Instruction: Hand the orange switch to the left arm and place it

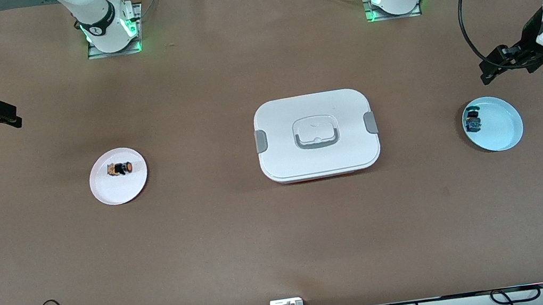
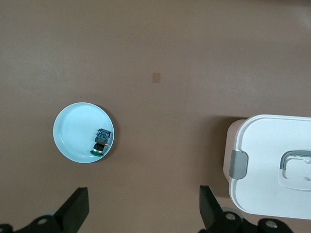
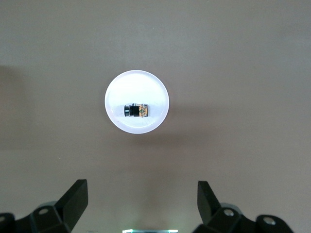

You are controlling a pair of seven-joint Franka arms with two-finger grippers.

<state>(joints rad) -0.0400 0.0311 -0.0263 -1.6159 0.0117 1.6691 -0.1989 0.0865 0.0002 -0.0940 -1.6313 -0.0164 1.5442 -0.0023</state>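
Observation:
The orange switch point(image 1: 120, 168) lies on its side on a white plate point(image 1: 110, 192) toward the right arm's end of the table; it also shows in the right wrist view point(image 3: 136, 110). The white box point(image 1: 316, 134) with grey clips stands at the table's middle, and its end shows in the left wrist view point(image 2: 272, 165). My right gripper point(image 1: 8, 117) hangs open and empty, high over the table at the right arm's end. My left gripper point(image 1: 489, 70) hangs open and empty, high over the table near the blue plate point(image 1: 502, 131).
A small blue-and-black component point(image 1: 472, 121) lies on the blue plate, also seen in the left wrist view point(image 2: 100, 141). Bare brown table lies between the plates and the box. Cables run along the table's front edge.

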